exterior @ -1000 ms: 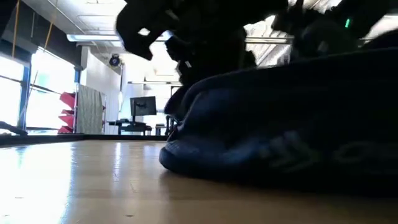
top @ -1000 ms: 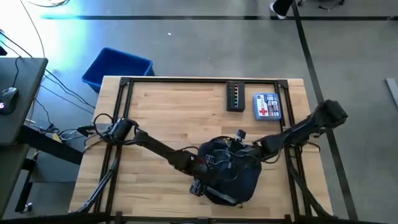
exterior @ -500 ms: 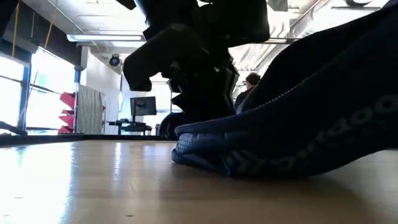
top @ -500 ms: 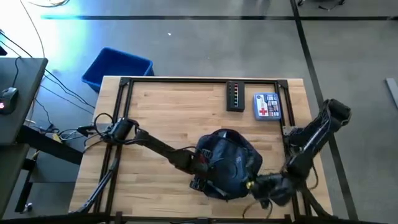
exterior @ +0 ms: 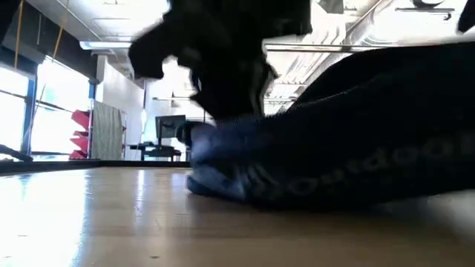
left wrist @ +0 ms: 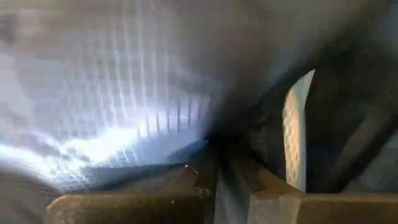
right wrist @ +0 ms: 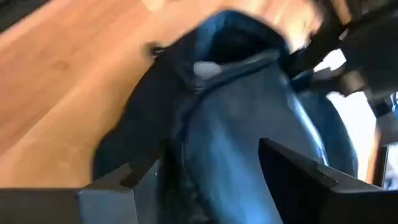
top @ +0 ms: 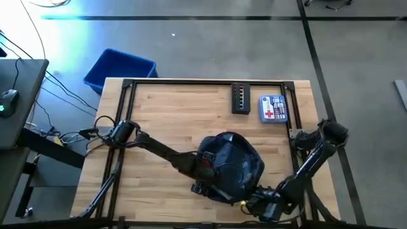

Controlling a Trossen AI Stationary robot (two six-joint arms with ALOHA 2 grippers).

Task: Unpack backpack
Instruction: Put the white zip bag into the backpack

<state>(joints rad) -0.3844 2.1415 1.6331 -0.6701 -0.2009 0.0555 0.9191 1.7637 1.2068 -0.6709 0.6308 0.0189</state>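
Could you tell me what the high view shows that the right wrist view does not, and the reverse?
Only the high view shows the blue bin beyond the table, the black case, the first-aid pouch and both arms. Only the right wrist view shows the right gripper open around fabric. Both show the backpack.

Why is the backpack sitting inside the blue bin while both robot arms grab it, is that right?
Not quite. In the high view the backpack lies on the wooden table, not in the blue bin, which stands on the floor beyond the table. Both arms do reach it: left gripper, right gripper.
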